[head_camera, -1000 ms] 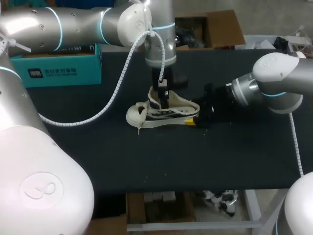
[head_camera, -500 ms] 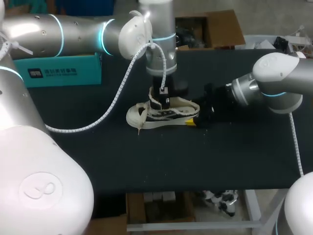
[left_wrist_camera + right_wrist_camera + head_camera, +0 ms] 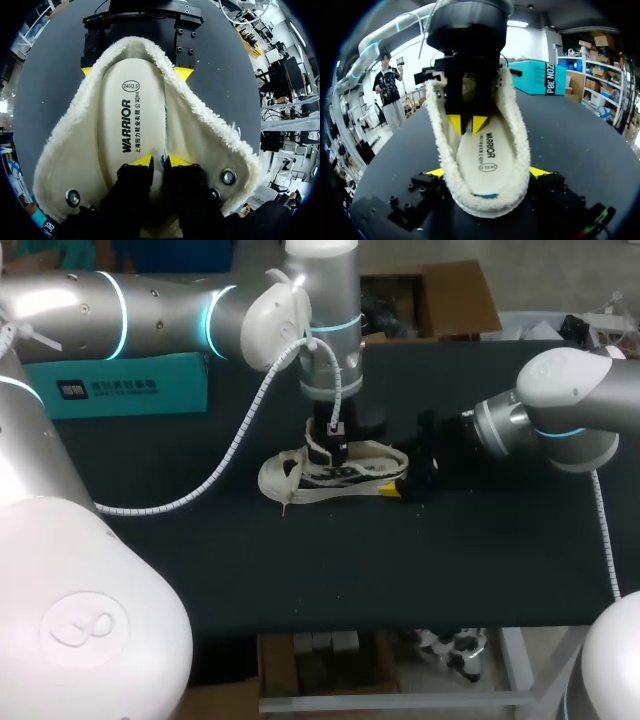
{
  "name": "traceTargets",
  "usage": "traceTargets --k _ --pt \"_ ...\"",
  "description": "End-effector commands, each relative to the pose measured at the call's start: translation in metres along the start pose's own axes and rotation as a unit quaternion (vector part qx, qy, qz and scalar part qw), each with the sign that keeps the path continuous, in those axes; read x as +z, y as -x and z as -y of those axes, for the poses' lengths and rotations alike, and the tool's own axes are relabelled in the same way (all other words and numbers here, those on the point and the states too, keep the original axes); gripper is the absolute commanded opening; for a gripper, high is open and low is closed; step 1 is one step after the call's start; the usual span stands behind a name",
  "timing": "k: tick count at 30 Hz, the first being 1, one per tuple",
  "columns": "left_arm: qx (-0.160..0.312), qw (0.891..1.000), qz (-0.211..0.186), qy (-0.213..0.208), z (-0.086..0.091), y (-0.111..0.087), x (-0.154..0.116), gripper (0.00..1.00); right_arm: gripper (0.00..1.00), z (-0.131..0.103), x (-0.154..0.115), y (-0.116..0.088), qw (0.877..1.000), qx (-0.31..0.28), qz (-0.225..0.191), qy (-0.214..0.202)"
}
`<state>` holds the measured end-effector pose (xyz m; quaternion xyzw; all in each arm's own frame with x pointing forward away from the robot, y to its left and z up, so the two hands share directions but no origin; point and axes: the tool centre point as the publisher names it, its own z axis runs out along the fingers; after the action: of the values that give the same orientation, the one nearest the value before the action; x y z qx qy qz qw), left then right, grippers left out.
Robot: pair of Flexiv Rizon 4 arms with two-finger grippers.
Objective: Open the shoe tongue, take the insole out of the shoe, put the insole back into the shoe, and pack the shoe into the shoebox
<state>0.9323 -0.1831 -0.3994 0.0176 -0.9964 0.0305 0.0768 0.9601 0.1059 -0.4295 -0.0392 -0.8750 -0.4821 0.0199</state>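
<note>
Shoe (image 3: 335, 472) is laid upright on its sole on the black table (image 3: 300, 570), with the heel toward the right arm. The heel is clamped from both sides by the right gripper (image 3: 487, 172), with one yellow tip seen against each flank of the shoe. The left gripper (image 3: 161, 161) is held vertically in the shoe's opening. Its fingers (image 3: 142, 161) are drawn almost together, and they are opening at the edge of the insole (image 3: 130, 120) near the shoe's middle, with nothing pinched between them yet. The insole is seen lying flat inside the shoe, print up. The fleece lining (image 3: 200, 125) is spread wide round the opening. A teal shoebox (image 3: 130, 380) is placed well apart from the shoe, beyond its toe end, under the left arm.
</note>
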Motion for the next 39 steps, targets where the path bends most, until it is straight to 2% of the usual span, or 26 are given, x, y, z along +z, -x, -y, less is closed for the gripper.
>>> traceTargets --k 1,3,9,17,22,24,29,30,31,33,39 --pt "-0.006 1.000 0.013 0.009 0.003 0.005 0.026 0.23 0.00 0.004 0.003 0.002 1.000 0.001 -0.002 0.002" --pt "-0.008 1.000 0.019 0.010 0.003 0.008 0.030 0.22 0.00 0.004 0.003 0.002 1.000 0.001 -0.002 0.002" --pt "-0.011 0.999 0.048 0.015 0.003 0.020 0.043 0.27 0.00 0.004 0.003 0.002 1.000 0.001 -0.002 0.002" --pt "-0.022 0.994 0.103 0.017 0.000 0.047 0.055 0.27 0.00 0.004 0.003 0.002 1.000 0.001 -0.002 0.002" --pt "-0.026 0.991 0.126 0.019 -0.003 0.068 0.063 0.38 0.00 0.004 0.003 0.002 1.000 0.001 -0.002 0.002" --pt "-0.020 0.991 0.131 0.022 -0.003 0.075 0.067 0.38 0.00 0.004 0.003 0.002 1.000 0.001 -0.002 0.002" --pt "-0.009 0.990 0.138 0.027 0.001 0.088 0.077 0.31 0.00 0.004 0.003 0.002 1.000 0.001 -0.002 0.002" --pt "-0.008 0.990 0.140 0.027 0.002 0.090 0.078 0.24 0.00 0.004 0.003 0.002 1.000 0.001 -0.002 0.002" --pt "-0.006 0.990 0.141 0.027 0.003 0.092 0.078 0.12 0.00 0.004 0.003 0.002 1.000 0.001 -0.002 0.002" --pt "-0.002 0.989 0.145 0.026 0.006 0.094 0.075 0.00 0.00 0.004 0.003 0.002 1.000 0.001 -0.002 0.002" --pt "0.013 0.987 0.157 0.015 0.014 0.084 0.043 0.00 0.00 0.004 0.003 0.002 1.000 0.001 -0.002 0.002"
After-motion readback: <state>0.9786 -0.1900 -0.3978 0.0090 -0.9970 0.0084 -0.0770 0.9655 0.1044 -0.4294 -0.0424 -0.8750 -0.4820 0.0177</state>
